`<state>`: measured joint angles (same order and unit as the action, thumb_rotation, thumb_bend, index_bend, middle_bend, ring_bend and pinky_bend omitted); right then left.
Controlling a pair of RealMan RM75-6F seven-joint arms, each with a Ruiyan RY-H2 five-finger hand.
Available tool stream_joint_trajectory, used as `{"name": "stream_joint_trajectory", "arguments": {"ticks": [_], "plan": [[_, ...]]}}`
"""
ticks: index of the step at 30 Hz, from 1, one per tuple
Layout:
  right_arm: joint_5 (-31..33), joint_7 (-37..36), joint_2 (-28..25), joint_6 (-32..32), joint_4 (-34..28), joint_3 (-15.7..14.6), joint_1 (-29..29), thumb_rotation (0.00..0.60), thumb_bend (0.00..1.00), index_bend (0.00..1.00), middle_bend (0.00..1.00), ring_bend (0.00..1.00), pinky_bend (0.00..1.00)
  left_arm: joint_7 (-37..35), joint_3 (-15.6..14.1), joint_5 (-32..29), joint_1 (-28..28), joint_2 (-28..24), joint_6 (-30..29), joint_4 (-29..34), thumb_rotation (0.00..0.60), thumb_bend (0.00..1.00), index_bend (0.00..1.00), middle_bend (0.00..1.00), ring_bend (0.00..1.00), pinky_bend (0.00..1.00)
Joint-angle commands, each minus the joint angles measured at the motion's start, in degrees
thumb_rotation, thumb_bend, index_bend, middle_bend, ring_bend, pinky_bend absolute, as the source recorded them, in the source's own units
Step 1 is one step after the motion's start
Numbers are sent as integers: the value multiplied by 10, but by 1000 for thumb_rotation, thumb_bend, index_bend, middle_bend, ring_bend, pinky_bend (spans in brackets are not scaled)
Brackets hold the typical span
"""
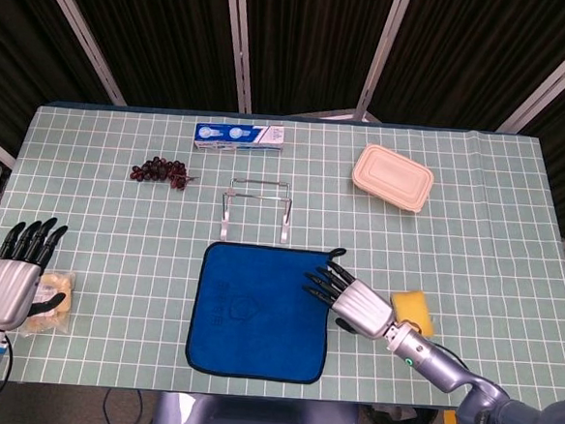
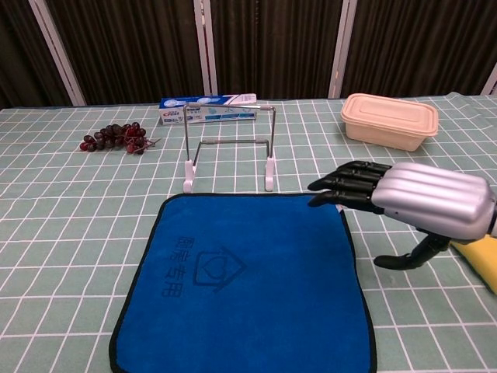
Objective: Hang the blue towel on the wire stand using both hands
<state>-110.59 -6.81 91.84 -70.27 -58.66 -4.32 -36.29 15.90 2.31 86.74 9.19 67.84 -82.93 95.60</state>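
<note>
Right hand [image 1: 361, 307] hovers fingers-straight, thumb apart over the blue towel [image 1: 256, 312] corner; left hand [image 1: 11, 285] is open and far off, so a one-sided grab might bunch it short of the wire stand [image 1: 256, 208].

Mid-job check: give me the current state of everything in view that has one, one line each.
blue towel: flat on table, not hung
wire stand: upright, bare
right hand: open, over towel's right edge
left hand: open, holding nothing
beige container: lid on
toothpaste box: lying flat, closed
</note>
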Motion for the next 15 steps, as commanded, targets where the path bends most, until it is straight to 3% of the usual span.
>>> {"name": "stream_joint_trajectory", "arguments": {"ticks": [1, 15], "plan": [[4, 5, 10, 10, 10, -1, -9, 600, 199, 112, 0, 0, 0, 1, 1, 0, 0, 0, -1, -1, 600, 0, 0, 0, 0, 0], [1, -4, 38, 13, 56, -29, -29, 600, 201, 150, 0, 0, 0, 7, 0, -7, 4, 6, 7, -5, 600, 0, 0, 0, 0, 0]]}}
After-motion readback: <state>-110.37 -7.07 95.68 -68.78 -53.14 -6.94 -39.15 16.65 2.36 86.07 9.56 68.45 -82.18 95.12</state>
